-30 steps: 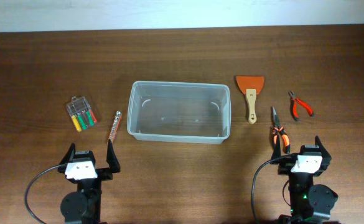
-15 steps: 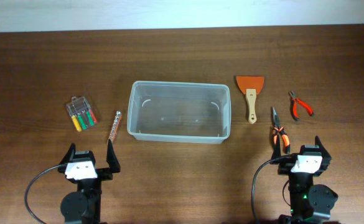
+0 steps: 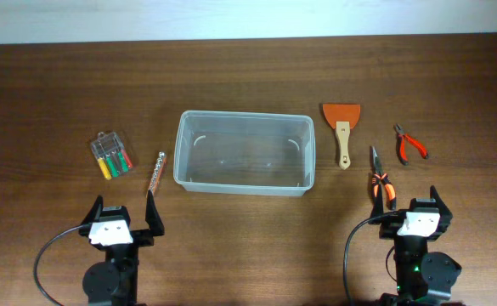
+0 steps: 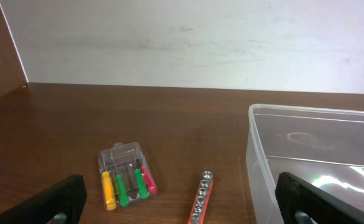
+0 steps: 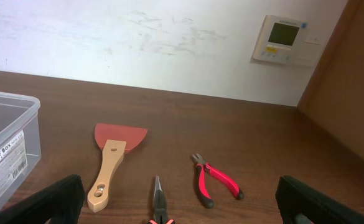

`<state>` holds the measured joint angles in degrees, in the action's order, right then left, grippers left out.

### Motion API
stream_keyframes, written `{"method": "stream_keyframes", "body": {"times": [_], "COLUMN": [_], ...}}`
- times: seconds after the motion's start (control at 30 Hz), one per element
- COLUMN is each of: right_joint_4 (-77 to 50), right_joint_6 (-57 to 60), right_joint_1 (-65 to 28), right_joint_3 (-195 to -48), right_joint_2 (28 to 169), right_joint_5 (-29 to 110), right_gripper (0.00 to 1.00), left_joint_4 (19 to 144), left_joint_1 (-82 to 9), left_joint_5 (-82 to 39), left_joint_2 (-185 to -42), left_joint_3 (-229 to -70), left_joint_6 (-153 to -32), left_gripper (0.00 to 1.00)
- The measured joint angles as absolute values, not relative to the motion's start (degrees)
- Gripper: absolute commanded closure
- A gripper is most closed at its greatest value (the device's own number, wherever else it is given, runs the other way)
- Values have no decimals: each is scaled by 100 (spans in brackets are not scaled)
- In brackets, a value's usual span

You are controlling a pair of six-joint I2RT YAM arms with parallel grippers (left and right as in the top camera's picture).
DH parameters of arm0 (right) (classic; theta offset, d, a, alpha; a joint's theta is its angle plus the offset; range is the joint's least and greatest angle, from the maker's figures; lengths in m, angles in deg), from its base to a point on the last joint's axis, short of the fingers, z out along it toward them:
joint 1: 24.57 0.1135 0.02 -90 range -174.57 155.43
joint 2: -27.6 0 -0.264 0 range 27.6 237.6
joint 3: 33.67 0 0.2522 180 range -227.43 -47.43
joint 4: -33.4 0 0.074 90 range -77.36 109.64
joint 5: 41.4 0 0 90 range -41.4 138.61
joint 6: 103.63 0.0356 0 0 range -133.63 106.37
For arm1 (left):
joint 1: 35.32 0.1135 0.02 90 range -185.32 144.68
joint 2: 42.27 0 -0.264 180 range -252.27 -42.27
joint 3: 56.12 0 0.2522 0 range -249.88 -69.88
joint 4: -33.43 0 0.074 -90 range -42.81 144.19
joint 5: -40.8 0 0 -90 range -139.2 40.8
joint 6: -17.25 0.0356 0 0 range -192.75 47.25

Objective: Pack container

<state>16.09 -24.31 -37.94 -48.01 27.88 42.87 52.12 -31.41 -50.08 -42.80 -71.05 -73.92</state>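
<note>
The large clear container (image 3: 244,153) stands empty at the table's middle; its left end shows in the left wrist view (image 4: 312,155) and its corner in the right wrist view (image 5: 7,143). My left gripper (image 3: 122,212) is open and empty near the front edge, in front of a small clear case of coloured screwdrivers (image 3: 111,154) (image 4: 126,174) and an orange socket rail (image 3: 155,170) (image 4: 200,196). My right gripper (image 3: 405,202) is open and empty, just in front of orange-handled needle-nose pliers (image 3: 378,178) (image 5: 158,202).
An orange scraper with a wooden handle (image 3: 341,132) (image 5: 110,162) lies right of the container. Small red cutters (image 3: 409,143) (image 5: 216,180) lie further right. A white wall runs along the table's far edge.
</note>
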Motion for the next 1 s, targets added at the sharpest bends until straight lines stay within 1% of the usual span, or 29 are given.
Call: {"method": "stream_keyframes", "body": {"times": [0.7,0.9,1.0], "right_joint_4": [1622,2096,2131], "right_joint_6": [-2433,-2289,-2265], "right_joint_1": [-3794,-3794,-3794], "right_joint_3": [-4801,-4801,-4838], "right_joint_2": [2788,2792,2901], "right_joint_5": [4287,4241,4223], "right_gripper": [1,1,1], "left_joint_4": [5164,4946,4996], "left_joint_1": [-3141,-3141,-3144], "left_joint_5": [-5074,-5074,-5100], "left_joint_2": [-4280,-4287,-4364], "left_joint_3": [-7105,-7110,-7221], "left_joint_6": [-7392,-7392,-7392], "left_gripper": [1,1,1]}}
